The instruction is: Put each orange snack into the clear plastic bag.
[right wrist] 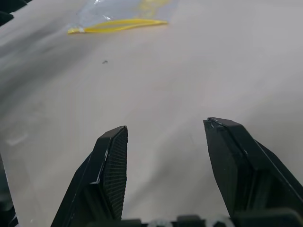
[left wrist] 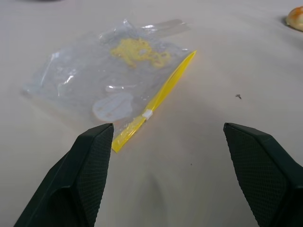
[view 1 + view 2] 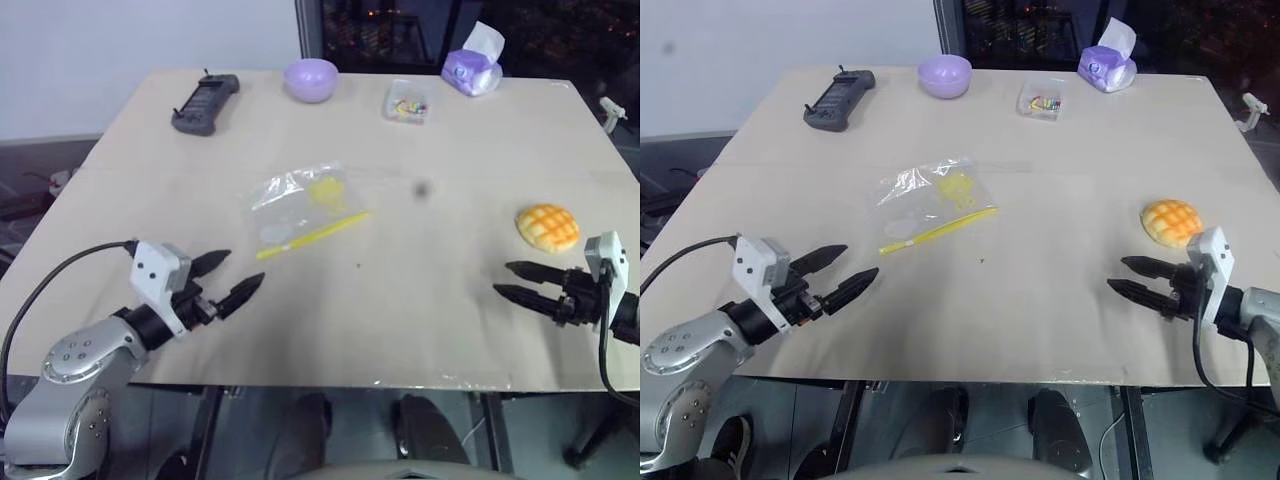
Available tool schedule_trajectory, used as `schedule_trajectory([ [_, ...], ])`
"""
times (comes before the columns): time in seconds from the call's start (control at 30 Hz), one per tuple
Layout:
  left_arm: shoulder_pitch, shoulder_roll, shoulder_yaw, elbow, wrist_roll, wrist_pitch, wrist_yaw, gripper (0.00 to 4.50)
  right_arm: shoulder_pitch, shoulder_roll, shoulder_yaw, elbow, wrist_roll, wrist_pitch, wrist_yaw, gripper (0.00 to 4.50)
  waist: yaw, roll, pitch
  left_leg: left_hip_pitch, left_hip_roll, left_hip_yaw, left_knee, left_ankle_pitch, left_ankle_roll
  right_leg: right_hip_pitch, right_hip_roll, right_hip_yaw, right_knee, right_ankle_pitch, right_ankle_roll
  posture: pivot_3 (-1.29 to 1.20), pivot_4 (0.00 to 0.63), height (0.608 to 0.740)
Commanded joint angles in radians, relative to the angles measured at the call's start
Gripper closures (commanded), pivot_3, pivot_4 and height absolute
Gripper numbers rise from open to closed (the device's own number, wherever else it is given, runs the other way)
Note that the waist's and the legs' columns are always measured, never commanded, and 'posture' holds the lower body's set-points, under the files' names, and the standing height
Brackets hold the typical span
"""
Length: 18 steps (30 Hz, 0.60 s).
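- I am holding my left gripper (image 3: 232,277) just above the near left part of the table (image 3: 420,330), with its two black fingers spread wide and gripping nothing.
- In my left wrist view those fingers (image 2: 85,175) are framing bare tabletop, and the clear plastic bag (image 2: 111,90) is lying just beyond them.
- I am holding my right gripper (image 3: 1128,276) near the table's right edge, its fingers standing parted with nothing between them.
- In my right wrist view its fingers (image 1: 111,175) are pointing across open tabletop toward the bag's yellow sealing strip (image 1: 118,24), which is lying well apart from them.
- The bag is lying flat near the middle of the table, crinkled, with the yellow strip along its near edge and a yellowish patch (image 3: 326,190) inside.
- The orange snack (image 3: 547,226), a domed bun with a crosshatch top, is sitting on the table at the right, just beyond my right gripper and not touching it.
- The snack and the bag are lying well apart, so the snack is not yet in the bag.
- Along the far edge are sitting a dark handheld controller (image 3: 204,103), a purple bowl (image 3: 311,79), a small clear box (image 3: 406,103) of colourful bits and a purple tissue pack (image 3: 472,68).
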Motion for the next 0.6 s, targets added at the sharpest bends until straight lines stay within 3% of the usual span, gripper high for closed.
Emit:
schedule_trajectory([
  [0.03, -0.062, -0.041, 0.043, 0.033, -0.118, 0.096, 0.085, 0.58, -0.048, -0.002, -0.011, -0.097, 0.057, 0.007, -0.008, 1.74, 0.0, 0.0, 0.0, 0.0, 0.0, 0.0, 0.0, 0.0, 0.0, 0.0, 0.0, 0.0, 0.0, 0.0, 0.0, 0.0, 0.15, 0.74],
  [0.37, -0.313, -0.201, 0.078, 0.239, -0.392, 0.346, 0.397, 0.58, -0.156, 0.001, 0.036, -0.173, 0.086, 0.028, -0.055, 1.74, 0.006, 0.0, 0.0, -0.001, -0.001, -0.003, 0.002, 0.0, 0.0, 0.0, 0.0, -0.002, 0.001, 0.0, 0.0, 0.0, 0.15, 0.74],
  [0.6, -0.43, -0.213, 0.12, 0.354, -0.504, 0.434, 0.54, 0.58, -0.147, -0.005, 0.033, -0.177, 0.07, 0.021, -0.077, 1.74, 0.006, -0.001, 0.0, -0.002, -0.001, -0.004, 0.003, 0.0, 0.0, 0.0, 0.0, -0.002, 0.001, 0.0, 0.0, 0.0, 0.15, 0.74],
])
